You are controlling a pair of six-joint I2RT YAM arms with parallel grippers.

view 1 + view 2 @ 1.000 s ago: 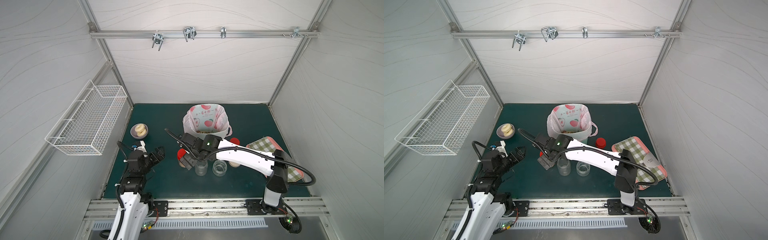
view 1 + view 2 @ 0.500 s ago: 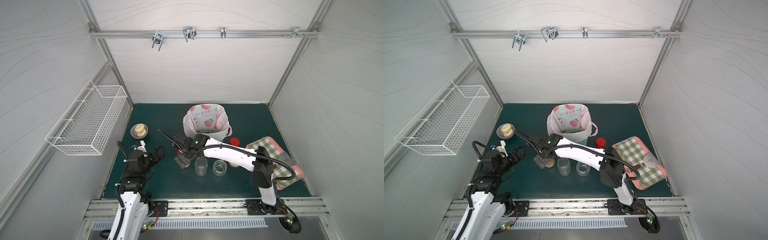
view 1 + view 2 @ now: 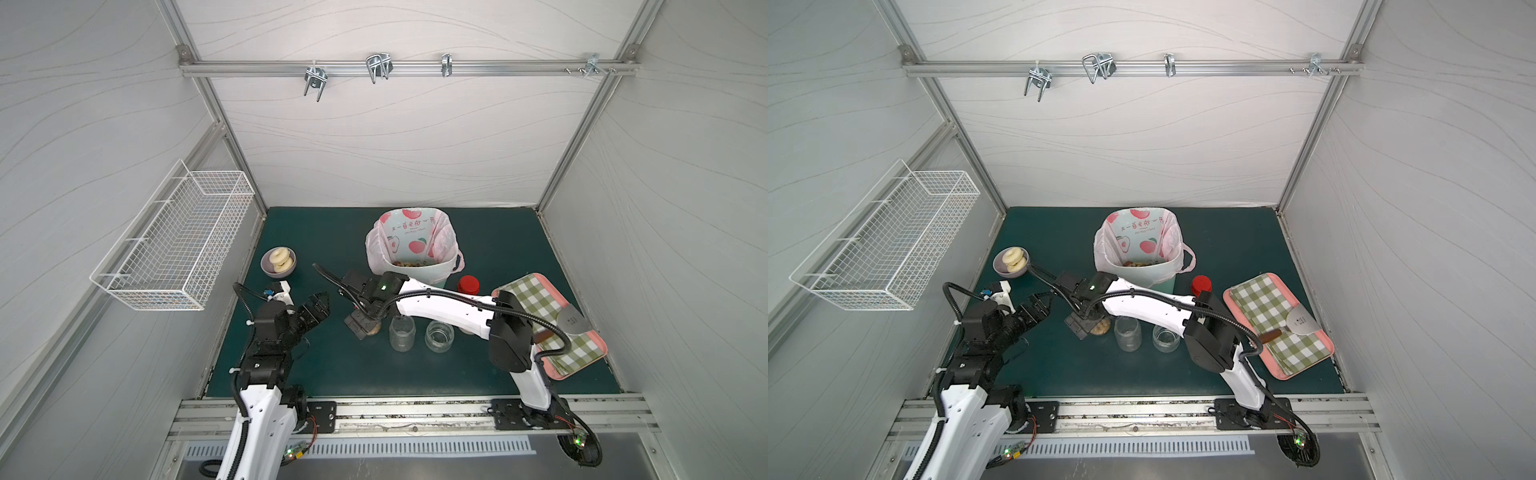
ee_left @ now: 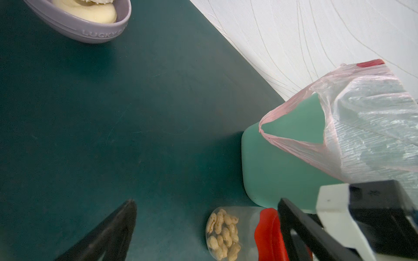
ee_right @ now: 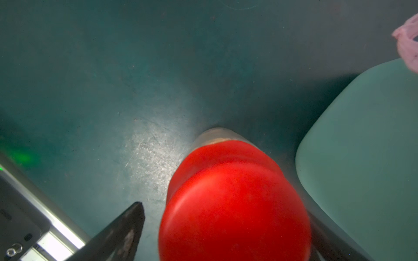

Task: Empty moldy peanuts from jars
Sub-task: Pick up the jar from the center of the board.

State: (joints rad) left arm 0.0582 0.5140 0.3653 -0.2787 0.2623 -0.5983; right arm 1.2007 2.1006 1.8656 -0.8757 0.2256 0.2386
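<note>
The upright red-lidded jar (image 4: 226, 235) stood between the spread fingers of the right gripper (image 3: 360, 327) — the left gripper (image 3: 318, 309), fingers also spread, sat farther off.

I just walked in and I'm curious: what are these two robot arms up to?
The right gripper is at a jar of peanuts, its jaws spread wide either side of the red lid, not clamped on it. The left gripper hangs open nearby, holding nothing. A taller jar and a squat jar stand open and empty, and more peanuts lie in the lined bin.
</note>
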